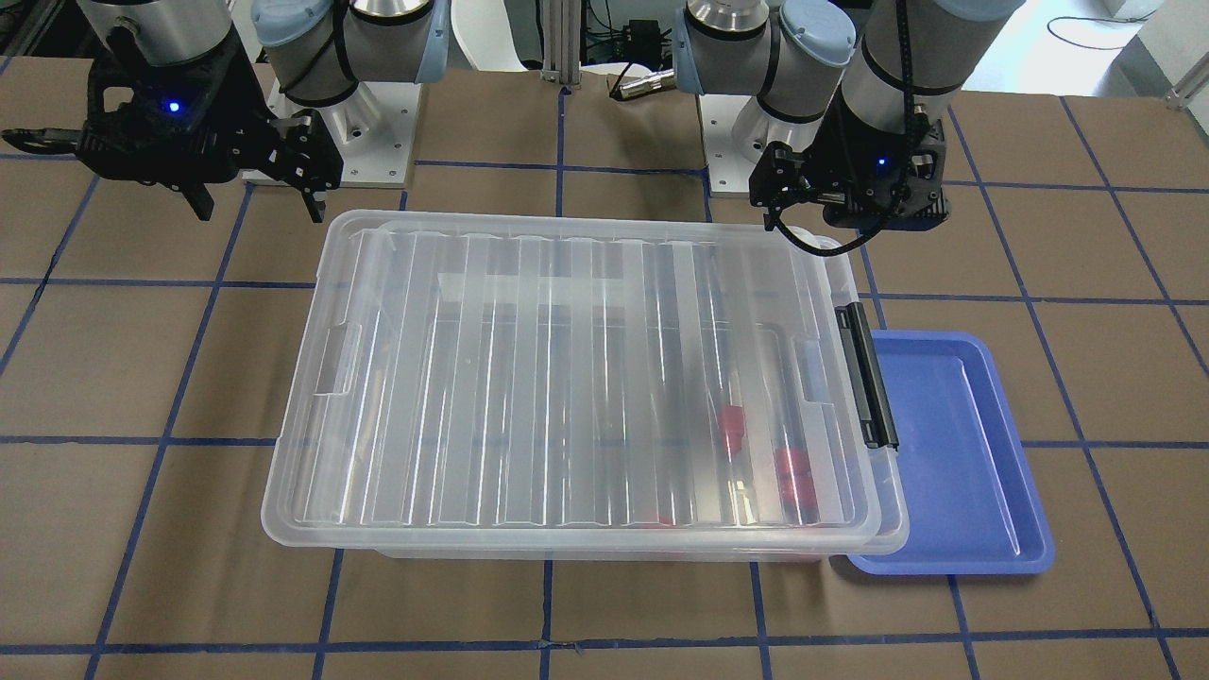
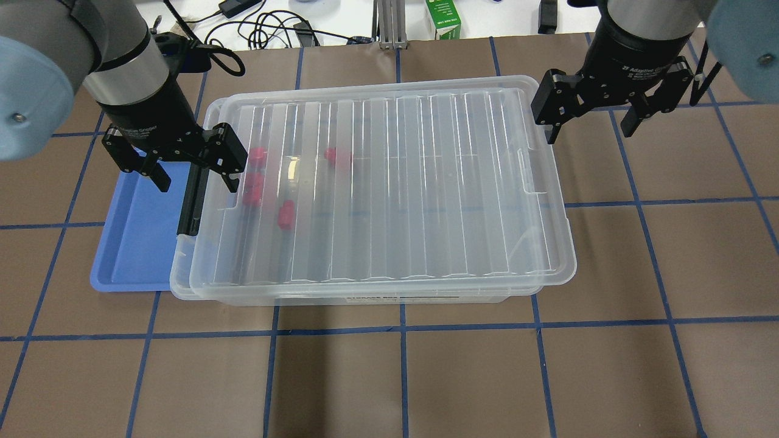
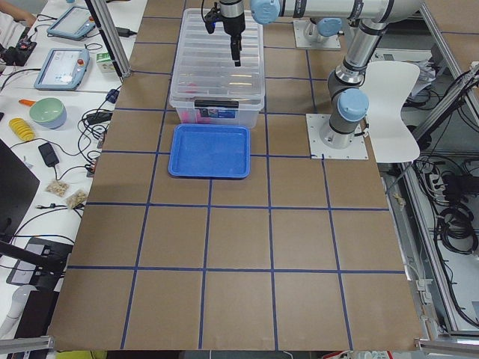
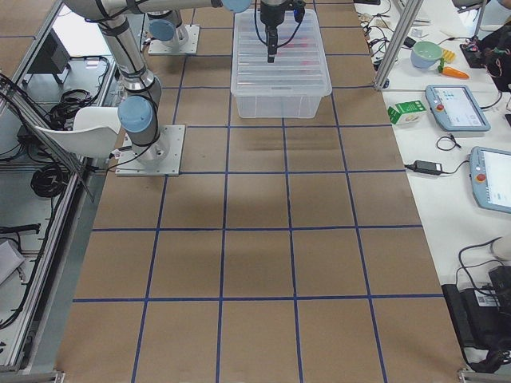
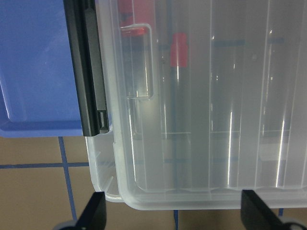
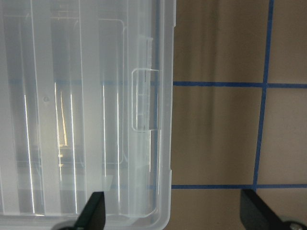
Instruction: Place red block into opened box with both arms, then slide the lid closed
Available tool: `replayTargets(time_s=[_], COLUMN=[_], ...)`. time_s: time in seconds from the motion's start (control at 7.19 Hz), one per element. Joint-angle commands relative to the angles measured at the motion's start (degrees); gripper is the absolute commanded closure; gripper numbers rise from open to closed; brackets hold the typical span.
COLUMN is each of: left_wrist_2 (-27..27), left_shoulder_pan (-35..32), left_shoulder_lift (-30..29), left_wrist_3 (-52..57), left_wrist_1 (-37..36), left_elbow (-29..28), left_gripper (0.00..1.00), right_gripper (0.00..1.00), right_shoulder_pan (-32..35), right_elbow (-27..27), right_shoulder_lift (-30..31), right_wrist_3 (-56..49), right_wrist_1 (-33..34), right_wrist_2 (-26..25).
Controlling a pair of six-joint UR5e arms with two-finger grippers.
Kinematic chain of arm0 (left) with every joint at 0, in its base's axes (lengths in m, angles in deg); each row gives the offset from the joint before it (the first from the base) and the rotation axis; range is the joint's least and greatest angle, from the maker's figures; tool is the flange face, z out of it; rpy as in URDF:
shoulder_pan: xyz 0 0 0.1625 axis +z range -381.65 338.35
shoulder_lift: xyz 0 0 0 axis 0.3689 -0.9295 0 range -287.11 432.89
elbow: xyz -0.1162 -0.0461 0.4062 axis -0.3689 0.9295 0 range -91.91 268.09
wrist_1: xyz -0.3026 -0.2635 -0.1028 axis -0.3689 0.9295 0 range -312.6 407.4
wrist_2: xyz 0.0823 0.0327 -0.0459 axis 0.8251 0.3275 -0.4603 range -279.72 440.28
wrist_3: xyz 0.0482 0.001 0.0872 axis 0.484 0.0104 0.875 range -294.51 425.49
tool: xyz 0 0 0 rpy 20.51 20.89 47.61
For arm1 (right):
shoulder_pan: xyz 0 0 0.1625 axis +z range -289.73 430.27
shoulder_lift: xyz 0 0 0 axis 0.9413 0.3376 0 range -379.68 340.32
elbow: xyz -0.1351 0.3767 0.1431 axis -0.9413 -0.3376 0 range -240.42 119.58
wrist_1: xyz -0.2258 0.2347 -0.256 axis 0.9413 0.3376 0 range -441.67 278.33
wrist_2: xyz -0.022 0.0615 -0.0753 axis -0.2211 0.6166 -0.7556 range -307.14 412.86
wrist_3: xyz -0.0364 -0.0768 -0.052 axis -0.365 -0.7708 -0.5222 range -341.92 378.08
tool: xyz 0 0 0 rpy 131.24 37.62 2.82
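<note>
The clear box [image 2: 182, 286] stands mid-table with the ribbed lid [image 2: 395, 182] lying on top, shifted slightly off the rim toward my right side. Several red blocks show blurred through the lid near the latch end, one red block [image 2: 285, 214] among them, another red block [image 1: 795, 477] in the front view. My left gripper [image 2: 196, 173] hangs open above the box's black latch [image 2: 190, 201] end, holding nothing. My right gripper [image 2: 590, 131] is open and empty just past the opposite short end. Both wrist views show open fingertips [image 5: 93, 213] over the lid's corners.
A shallow blue tray [image 2: 134, 243] lies flat against the latch end of the box, under my left gripper. Brown table with blue tape grid surrounds the box. Cables and a green carton [image 2: 443, 18] sit beyond the far edge.
</note>
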Motion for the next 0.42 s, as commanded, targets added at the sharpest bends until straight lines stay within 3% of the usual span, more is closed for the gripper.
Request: replayTargets(time_s=[0.0, 0.28], left_wrist_2=[0.06, -0.03], left_shoulder_pan=[0.00, 0.00], left_shoulder_lift=[-0.02, -0.02], left_wrist_3=[-0.01, -0.01], left_wrist_1=[-0.02, 0.06], left_elbow=[-0.09, 0.00], left_gripper=[0.00, 0.00], right_gripper=[0.00, 0.00], right_shoulder_pan=[0.33, 0.24], right_elbow=[0.01, -0.08], right_shoulder_lift=[-0.44, -0.54], right_wrist_3=[-0.66, -0.84], right_wrist_1=[-0.27, -0.09], right_wrist_2=[2.33, 2.16])
